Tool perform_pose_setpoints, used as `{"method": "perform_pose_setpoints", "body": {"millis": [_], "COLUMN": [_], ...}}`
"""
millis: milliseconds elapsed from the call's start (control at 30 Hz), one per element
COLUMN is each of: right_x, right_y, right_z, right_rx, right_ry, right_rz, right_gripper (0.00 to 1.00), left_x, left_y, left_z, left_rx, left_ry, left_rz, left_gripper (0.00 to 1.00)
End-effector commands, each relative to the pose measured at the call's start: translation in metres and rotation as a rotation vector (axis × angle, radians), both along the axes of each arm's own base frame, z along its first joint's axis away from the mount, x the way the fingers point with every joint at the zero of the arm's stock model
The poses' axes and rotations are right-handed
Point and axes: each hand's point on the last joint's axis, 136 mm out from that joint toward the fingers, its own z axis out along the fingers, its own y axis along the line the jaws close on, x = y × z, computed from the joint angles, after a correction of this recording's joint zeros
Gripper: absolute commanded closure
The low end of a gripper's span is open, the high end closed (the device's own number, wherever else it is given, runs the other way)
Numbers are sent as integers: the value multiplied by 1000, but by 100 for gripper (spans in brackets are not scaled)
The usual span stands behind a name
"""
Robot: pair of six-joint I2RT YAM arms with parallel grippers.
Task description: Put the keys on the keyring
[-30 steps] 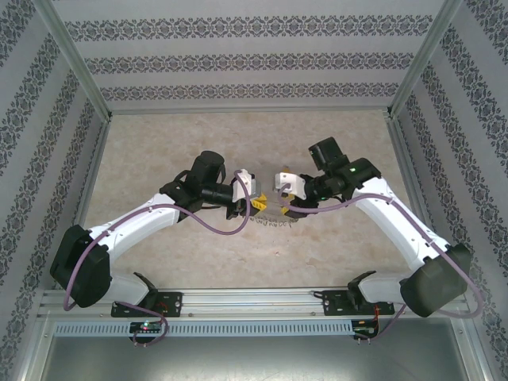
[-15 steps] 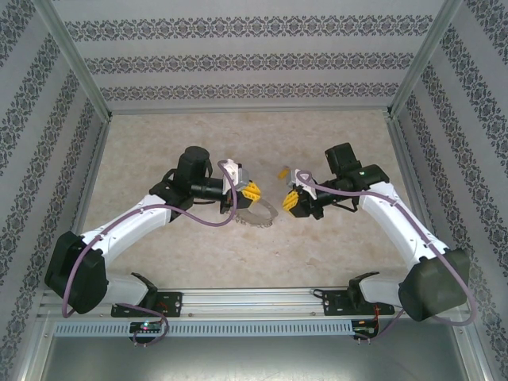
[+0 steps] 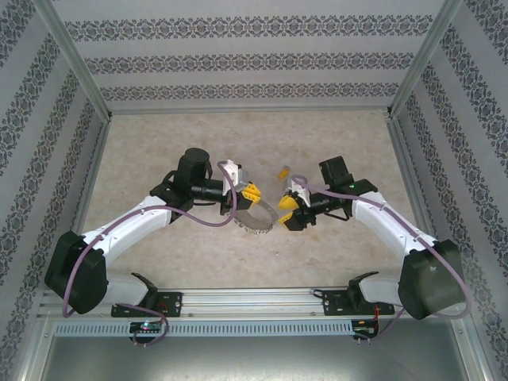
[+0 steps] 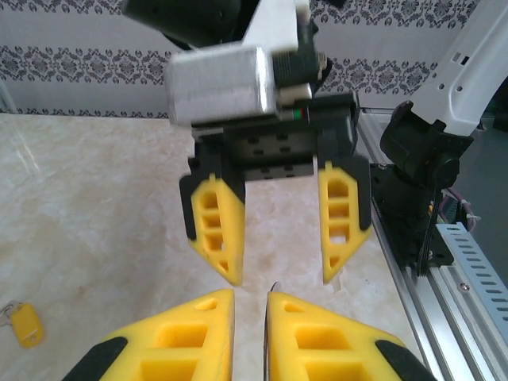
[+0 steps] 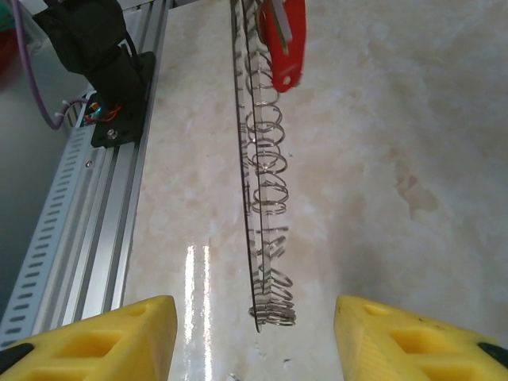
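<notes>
My left gripper (image 3: pixel 252 193) is shut on the keyring (image 3: pixel 255 222), a silver loop fringed with small rings that hangs from it over the table's middle. In the left wrist view the loop's thin edge (image 4: pixel 273 287) shows between my left gripper's (image 4: pixel 250 298) yellow fingers. My right gripper (image 3: pixel 286 213) faces it from the right, open. In the right wrist view the keyring (image 5: pixel 252 182) runs edge-on between my right gripper's (image 5: pixel 254 305) spread fingers without touching them. A red key (image 5: pixel 286 40) hangs on the loop's far part. An orange-yellow key (image 3: pixel 282 171) lies on the table behind the grippers.
The marble-patterned table is boxed in by patterned walls at the back and both sides. An aluminium rail (image 3: pixel 254 300) with the arm bases runs along the near edge. The right arm's base (image 4: pixel 421 159) stands well in front of the open right gripper (image 4: pixel 282 278).
The right gripper has opened and moved a little nearer, its fingers now either side of the loop's end. The left gripper lifted the keyring a second ago and has since held still.
</notes>
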Motion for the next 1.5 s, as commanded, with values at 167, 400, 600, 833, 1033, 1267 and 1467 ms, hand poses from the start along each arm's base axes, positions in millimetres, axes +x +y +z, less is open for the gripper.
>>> {"method": "perform_pose_setpoints", "body": {"millis": [167,400,600,833,1033,1267,1467], "right_x": [14,14,18,26,34,24,30], "right_y": [25,28,14,-7,-42,-42,-39], "right_z": [0,-1,9,-12,-31,-24,-23], "right_rx": [80,74,6,-341,-640,-715,-777], "right_ry": [16,28,18,59,-4,-157,-315], "right_rz": [12,16,-21,-19,35,187,233], "right_gripper": [53,91,100,100,100,100,100], "left_x": [1,3,4,-22,-5,13,6], "left_y": [-4,-4,7,15,41,37,5], "left_z": [32,38,30,13,11,1,-15], "left_rx": [-93,-108,-52,95,140,135,180], "left_ry": [-51,-60,-34,39,-22,11,46], "left_rz": [-39,-28,-8,-155,-7,53,-55], "left_gripper": [100,100,72,19,20,22,29]}}
